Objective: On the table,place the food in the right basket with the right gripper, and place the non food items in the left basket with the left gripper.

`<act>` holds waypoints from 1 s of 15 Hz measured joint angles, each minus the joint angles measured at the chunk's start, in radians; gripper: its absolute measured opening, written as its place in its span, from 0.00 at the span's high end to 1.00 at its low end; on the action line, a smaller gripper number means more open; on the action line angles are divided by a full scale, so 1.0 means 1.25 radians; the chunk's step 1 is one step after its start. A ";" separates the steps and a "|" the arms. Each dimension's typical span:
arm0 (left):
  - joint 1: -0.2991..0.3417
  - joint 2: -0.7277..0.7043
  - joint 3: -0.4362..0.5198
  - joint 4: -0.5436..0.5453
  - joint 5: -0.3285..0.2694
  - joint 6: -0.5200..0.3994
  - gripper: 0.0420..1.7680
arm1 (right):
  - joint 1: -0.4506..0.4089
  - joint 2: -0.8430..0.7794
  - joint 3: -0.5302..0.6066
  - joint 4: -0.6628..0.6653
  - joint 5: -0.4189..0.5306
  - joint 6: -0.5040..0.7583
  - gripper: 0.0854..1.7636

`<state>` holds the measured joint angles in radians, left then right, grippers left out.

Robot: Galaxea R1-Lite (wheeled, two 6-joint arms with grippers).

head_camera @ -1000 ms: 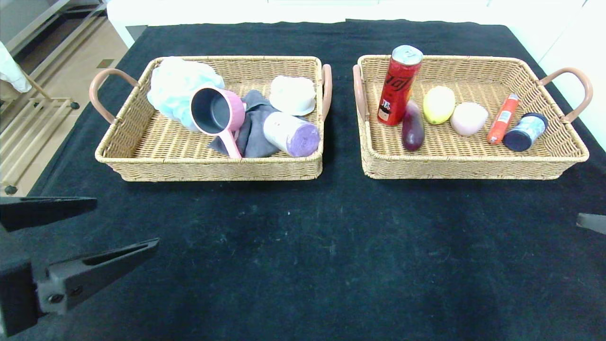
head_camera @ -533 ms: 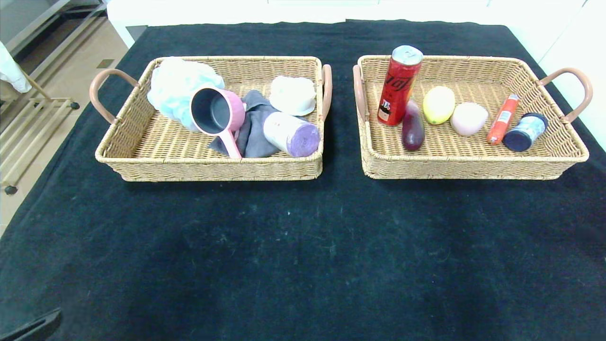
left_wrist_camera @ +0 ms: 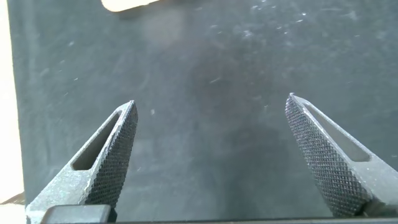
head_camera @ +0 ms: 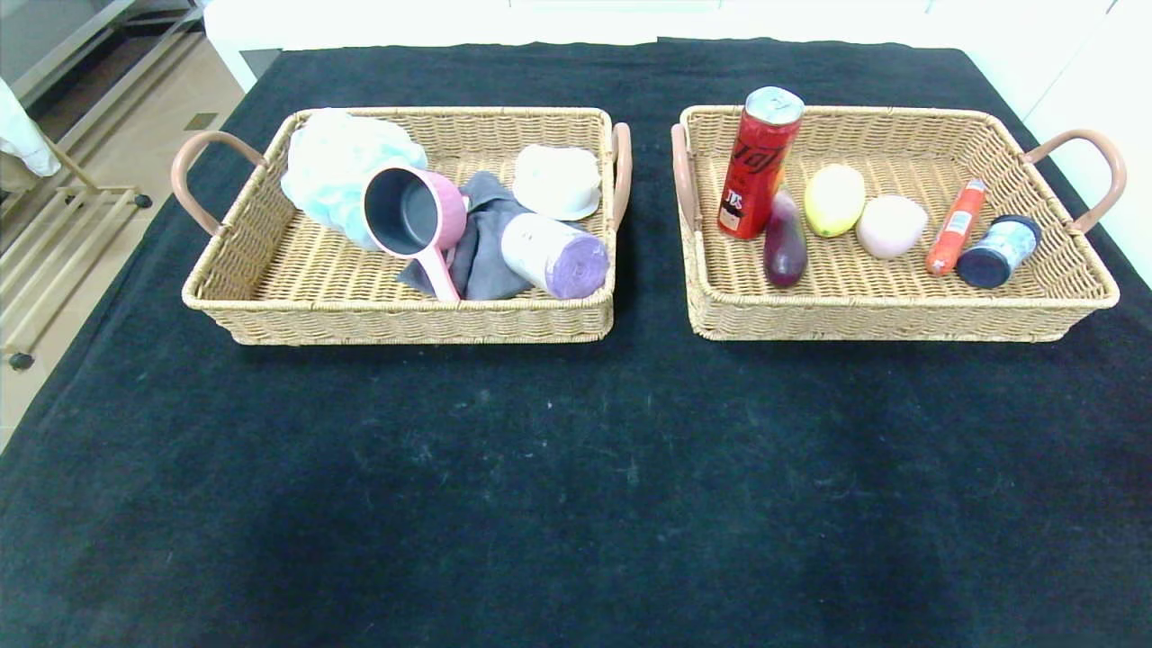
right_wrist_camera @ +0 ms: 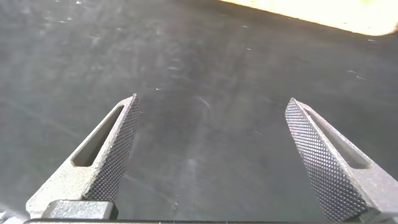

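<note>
Worktop [head_camera: 576,468]: covered in black cloth, carrying two wicker baskets side by side, slightly apart.
Left basket [head_camera: 270,270]: holds a pale blue bath puff [head_camera: 328,162] in the far left corner, a pink mug [head_camera: 416,214] on its side against the puff with its mouth towards the camera, a grey cloth [head_camera: 481,247] under and beside the mug, a white roll with a purple end [head_camera: 553,255] lying near the front right, and a white bowl-like item [head_camera: 556,180] behind it.
Right basket [head_camera: 900,310]: holds a red can [head_camera: 759,162] upright at the far left, a dark purple eggplant [head_camera: 785,243] just in front of the can, a yellow lemon [head_camera: 833,198], a pale pink rounded item [head_camera: 890,225], an orange sausage stick [head_camera: 956,225], and a small dark-lidded jar [head_camera: 997,250] on its side.
Left pincer [left_wrist_camera: 211,155]: out of the head view; its wrist view shows it spread wide above bare black cloth, gripping nothing.
Right pincer [right_wrist_camera: 211,155]: likewise out of the head view, spread wide over bare cloth, gripping nothing.
</note>
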<state>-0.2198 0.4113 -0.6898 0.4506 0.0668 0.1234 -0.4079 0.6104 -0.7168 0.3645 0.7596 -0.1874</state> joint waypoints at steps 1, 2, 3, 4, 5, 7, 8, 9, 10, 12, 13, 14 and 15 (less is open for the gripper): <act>0.008 -0.017 0.006 0.018 -0.002 0.001 0.03 | 0.006 -0.026 0.013 0.002 -0.003 0.015 0.03; 0.014 -0.034 0.010 0.041 -0.010 0.001 0.03 | 0.029 -0.048 0.024 0.002 0.002 0.032 0.05; 0.019 -0.050 0.012 0.056 -0.020 0.001 0.03 | 0.070 -0.067 0.031 0.003 0.006 0.053 0.16; 0.021 -0.067 0.015 0.065 -0.026 0.001 0.03 | 0.129 -0.086 0.037 0.003 0.006 0.075 0.26; 0.022 -0.080 0.017 0.068 -0.027 0.001 0.03 | 0.188 -0.106 0.042 0.003 -0.002 0.091 0.35; 0.023 -0.095 0.027 0.068 -0.027 -0.005 0.03 | 0.282 -0.163 0.050 0.003 -0.056 0.110 0.50; 0.023 -0.100 0.032 0.068 -0.028 -0.005 0.03 | 0.304 -0.193 0.058 0.003 -0.100 0.114 0.55; 0.023 -0.102 0.033 0.066 -0.030 -0.004 0.03 | 0.317 -0.219 0.066 0.003 -0.143 0.115 0.63; 0.025 -0.105 0.034 0.063 -0.028 -0.006 0.03 | 0.325 -0.242 0.070 0.001 -0.187 0.116 1.00; 0.031 -0.107 0.024 0.059 -0.018 -0.008 0.03 | 0.331 -0.275 0.071 -0.002 -0.261 0.115 0.98; 0.042 -0.107 0.017 0.058 -0.017 -0.008 0.03 | 0.332 -0.291 0.069 -0.003 -0.294 0.113 0.98; 0.059 -0.107 0.009 0.057 -0.018 -0.008 0.03 | 0.333 -0.305 0.070 -0.002 -0.324 0.111 0.98; 0.077 -0.107 0.003 0.057 -0.018 -0.007 0.03 | 0.333 -0.320 0.075 -0.001 -0.358 0.106 0.98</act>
<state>-0.1236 0.2779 -0.6860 0.5219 0.0440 0.1145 0.0081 0.2100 -0.6230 0.3636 0.3126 -0.0551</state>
